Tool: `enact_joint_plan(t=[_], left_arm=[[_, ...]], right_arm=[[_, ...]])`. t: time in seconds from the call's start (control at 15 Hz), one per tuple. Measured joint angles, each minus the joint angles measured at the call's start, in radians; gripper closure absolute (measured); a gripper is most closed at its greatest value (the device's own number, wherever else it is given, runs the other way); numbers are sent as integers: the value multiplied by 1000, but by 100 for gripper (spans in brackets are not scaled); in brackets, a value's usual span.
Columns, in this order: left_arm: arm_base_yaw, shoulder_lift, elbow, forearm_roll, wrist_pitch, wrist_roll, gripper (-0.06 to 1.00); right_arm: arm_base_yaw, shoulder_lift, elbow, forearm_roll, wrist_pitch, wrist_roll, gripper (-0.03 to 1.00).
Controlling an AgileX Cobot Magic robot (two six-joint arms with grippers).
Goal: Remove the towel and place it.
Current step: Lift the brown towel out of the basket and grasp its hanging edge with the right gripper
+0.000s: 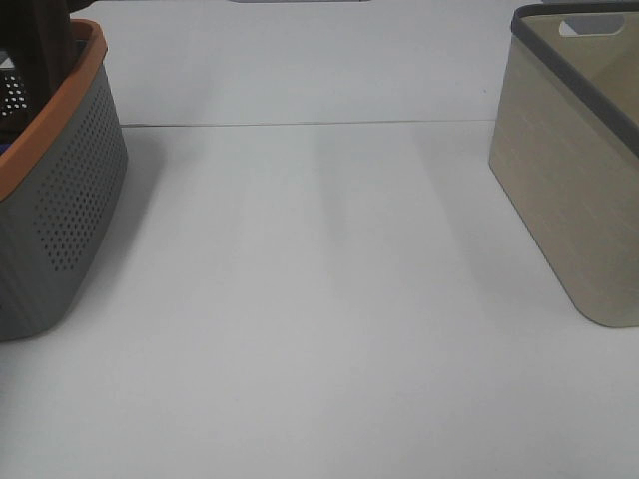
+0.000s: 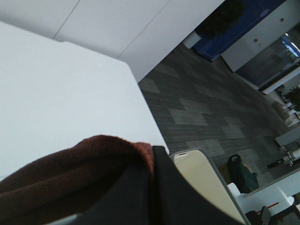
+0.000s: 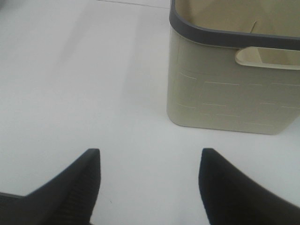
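At the far left of the high view, a grey perforated basket (image 1: 70, 200) with an orange rim (image 1: 62, 105) is seen on the white tabletop (image 1: 319, 319), partly cut off by the picture's edge. Above that rim the towel (image 1: 45, 45) is seen as a dark brown mass rising from the basket's mouth and running off the top of the picture. Its lower end is hidden behind the basket wall, so whether it hangs free of the basket cannot be told.

The left gripper (image 2: 152, 164) is not caught by the high camera. By its own wrist camera it is shown pressed together on the towel: a fold of brown cloth is bunched against a black finger (image 2: 164, 197) and draped over its tip, held above the tabletop. Beyond the pinched fold, a corner of the tabletop and a grey patterned floor (image 2: 197, 112) are seen.

Further right, the right gripper (image 3: 150, 152) is shown by its wrist camera with its two black fingers (image 3: 75, 187) spread wide, and only white tabletop is seen between them.

At the far right, a beige bin (image 1: 579, 170) is set on the tabletop, well apart from the basket. It is edged with a dark grey rim (image 3: 206, 33), and a handle cut-out (image 3: 267, 56) is seen just below that rim. The bin is near the right gripper but is not touched by it.
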Motion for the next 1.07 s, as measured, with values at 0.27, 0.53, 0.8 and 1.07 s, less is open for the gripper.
enact_joint_plan(t=[0.27,0.53,0.8,1.07], left_arm=[[-225,0,-68,-4,-308,9,94],[-369,2,-68,65,-506,22,94],[-501,2,-68,288,-590,17,94],[-571,28,-68,555,-594,-127,94]], right_arm=[[0,0,0,0,0,0,37],[0,0,0,0,0,0,37],[0,0,0,0,0,0,37],[0,0,0,0,0,0,37]])
